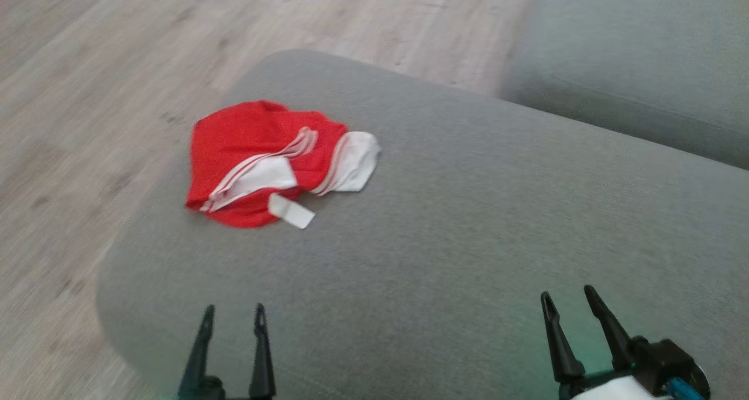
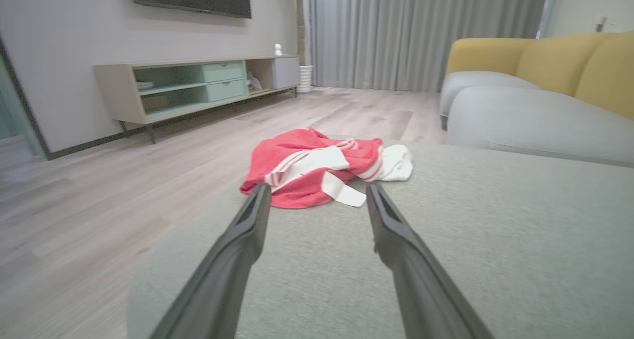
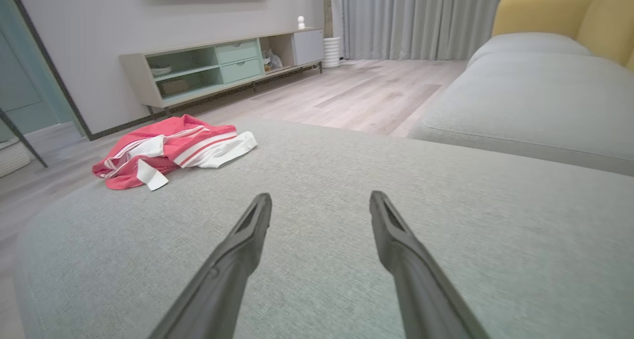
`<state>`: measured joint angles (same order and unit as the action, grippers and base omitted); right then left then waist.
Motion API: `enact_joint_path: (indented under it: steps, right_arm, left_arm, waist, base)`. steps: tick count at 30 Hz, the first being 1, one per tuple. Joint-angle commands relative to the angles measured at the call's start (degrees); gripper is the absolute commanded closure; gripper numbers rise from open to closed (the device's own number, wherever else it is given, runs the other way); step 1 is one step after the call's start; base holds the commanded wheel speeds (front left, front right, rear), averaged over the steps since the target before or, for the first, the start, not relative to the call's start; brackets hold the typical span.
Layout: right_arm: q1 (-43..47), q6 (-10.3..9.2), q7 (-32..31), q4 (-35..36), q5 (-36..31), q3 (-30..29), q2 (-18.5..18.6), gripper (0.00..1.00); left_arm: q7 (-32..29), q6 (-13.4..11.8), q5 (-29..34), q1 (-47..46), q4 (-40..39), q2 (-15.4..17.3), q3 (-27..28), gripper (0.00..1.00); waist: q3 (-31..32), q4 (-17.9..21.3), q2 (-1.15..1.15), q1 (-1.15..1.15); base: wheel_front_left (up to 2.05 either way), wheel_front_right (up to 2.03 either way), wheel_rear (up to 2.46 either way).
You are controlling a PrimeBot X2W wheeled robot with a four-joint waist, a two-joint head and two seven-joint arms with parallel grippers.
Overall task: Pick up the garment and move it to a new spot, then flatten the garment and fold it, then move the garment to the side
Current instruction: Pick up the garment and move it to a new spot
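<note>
Red garment (image 1: 251,154) with white stripes and white panels lies crumpled near the far left corner of the grey cushion (image 1: 468,224).

Long black tapered fingers (image 1: 559,341), white forearm (image 1: 614,389), blue cable (image 1: 680,388)

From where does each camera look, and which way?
Head view: from the head, down at the crumpled red-and-white garment on the grey fabric cushion; left gripper, right gripper open.
Left wrist view: along its fingers, straight at the garment.
Right wrist view: along its fingers; garment far left.
Both wrist views share the pale wooden cabinet.
</note>
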<state>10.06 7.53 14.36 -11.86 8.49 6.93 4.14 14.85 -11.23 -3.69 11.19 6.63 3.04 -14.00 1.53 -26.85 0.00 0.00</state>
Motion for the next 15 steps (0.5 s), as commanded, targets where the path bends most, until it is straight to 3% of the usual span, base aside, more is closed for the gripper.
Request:
enact_joint_path:
  steps: [1,10,15]
  right_arm:
    - [-3.3,-0.04,0.6,1.8,-0.4,1.6,1.6,0.0]
    - [-6.0,-0.04,0.6,2.7,-0.6,2.8,8.0,0.0]
    - [-6.5,-0.04,0.6,4.9,-1.3,1.2,13.8,0.0]
  left_arm:
    - [0.2,-0.8,-0.6,-1.6,-2.6,-0.2,2.4,0.0]
    - [0.2,-3.3,-3.6,-8.2,-6.8,-0.2,4.9,0.0]
    - [0.2,-1.3,-5.2,-19.1,-2.6,-0.2,5.7,0.0]
  waist:
    - [-2.2,-3.0,0.0,0.0]
    - [-11.0,-4.7,0.0,0.0]
    - [-17.8,-5.0,0.0,0.0]
  base:
    - [0.0,0.0,0.0]
    - [0.0,0.0,0.0]
    - [0.0,0.0,0.0]
